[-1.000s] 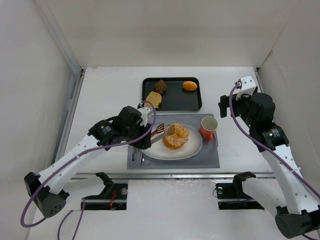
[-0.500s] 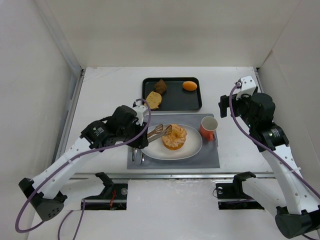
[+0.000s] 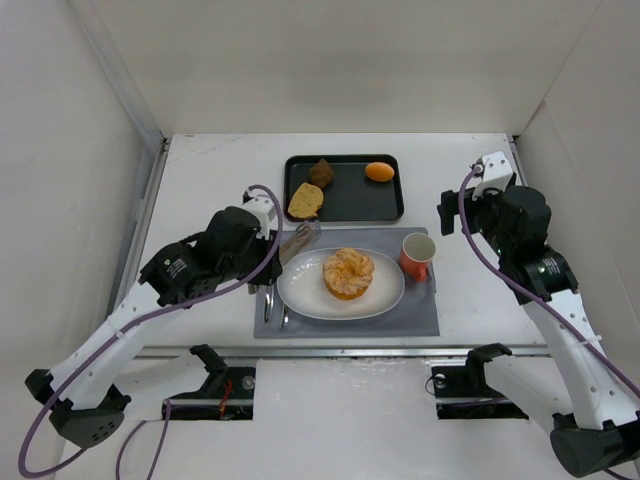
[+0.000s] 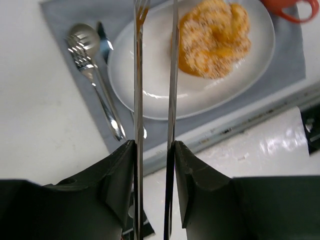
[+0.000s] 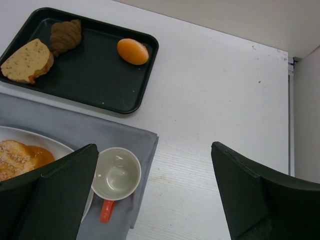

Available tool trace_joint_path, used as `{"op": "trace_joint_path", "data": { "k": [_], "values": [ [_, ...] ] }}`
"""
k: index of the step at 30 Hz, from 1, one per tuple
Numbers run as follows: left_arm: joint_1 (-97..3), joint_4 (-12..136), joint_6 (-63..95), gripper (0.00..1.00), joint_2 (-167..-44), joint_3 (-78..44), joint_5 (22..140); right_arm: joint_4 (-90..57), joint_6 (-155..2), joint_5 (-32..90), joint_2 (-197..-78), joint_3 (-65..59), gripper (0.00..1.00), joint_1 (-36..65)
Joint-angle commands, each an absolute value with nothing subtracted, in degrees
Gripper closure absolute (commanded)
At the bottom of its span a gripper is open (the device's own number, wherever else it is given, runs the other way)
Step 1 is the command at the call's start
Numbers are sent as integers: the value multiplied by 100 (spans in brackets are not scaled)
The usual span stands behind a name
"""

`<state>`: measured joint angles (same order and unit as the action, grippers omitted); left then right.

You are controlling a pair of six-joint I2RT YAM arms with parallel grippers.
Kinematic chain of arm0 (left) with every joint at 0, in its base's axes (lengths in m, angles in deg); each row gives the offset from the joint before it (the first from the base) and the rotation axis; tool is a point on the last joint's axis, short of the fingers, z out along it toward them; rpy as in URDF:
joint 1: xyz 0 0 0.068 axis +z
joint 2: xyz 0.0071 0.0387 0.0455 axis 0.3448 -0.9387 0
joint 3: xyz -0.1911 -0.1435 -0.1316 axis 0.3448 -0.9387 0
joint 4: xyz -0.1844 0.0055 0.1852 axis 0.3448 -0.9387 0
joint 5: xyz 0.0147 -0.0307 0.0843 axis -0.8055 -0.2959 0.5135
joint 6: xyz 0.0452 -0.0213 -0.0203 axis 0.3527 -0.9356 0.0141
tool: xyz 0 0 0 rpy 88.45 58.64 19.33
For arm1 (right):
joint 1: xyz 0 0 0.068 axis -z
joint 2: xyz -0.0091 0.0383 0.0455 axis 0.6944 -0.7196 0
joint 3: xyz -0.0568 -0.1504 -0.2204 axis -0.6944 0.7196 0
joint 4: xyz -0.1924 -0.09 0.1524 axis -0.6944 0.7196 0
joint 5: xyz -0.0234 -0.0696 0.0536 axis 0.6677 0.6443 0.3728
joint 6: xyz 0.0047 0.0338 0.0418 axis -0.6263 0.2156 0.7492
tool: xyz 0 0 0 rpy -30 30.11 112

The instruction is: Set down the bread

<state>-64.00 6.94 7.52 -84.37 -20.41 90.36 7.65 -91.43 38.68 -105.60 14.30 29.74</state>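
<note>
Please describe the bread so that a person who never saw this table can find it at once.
On the grey placemat lies a white plate, beside an orange cup. The bread is the large round golden bun alone on that plate. Its pale, ridged top separates it from the flat slice and smooth orange ball on the black tray behind.

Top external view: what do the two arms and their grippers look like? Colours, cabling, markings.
Both the left arm and right arm have white links with black joint housings, each trailed by a looping purple cable. The left gripper and right gripper have matte black, wedge-shaped fingers. Markings are too small to read.
</note>
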Motion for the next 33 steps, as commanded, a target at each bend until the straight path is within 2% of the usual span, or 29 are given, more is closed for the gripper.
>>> {"op": "trace_joint_path", "data": {
  "k": [1, 9, 21, 33],
  "values": [
    [-6368, 960, 542, 69, -8281, -1685, 10284, 366, -9174, 3862, -10424, 1348, 0, 2992],
    [-5472, 2173, 727, 69, -8658, -2273, 10927, 366, -9174, 3642, -10371, 1348, 0, 2992],
    [-2924, 3826, 1483, 70, -10439, -2625, 10576, 419, -9174, 3466, -10318, 1348, 0, 2992],
    [-2685, 4275, 1808, 70, -12007, -2564, 10699, 419, -9174, 3466, -10266, 1348, 0, 2992]
  ]
}}
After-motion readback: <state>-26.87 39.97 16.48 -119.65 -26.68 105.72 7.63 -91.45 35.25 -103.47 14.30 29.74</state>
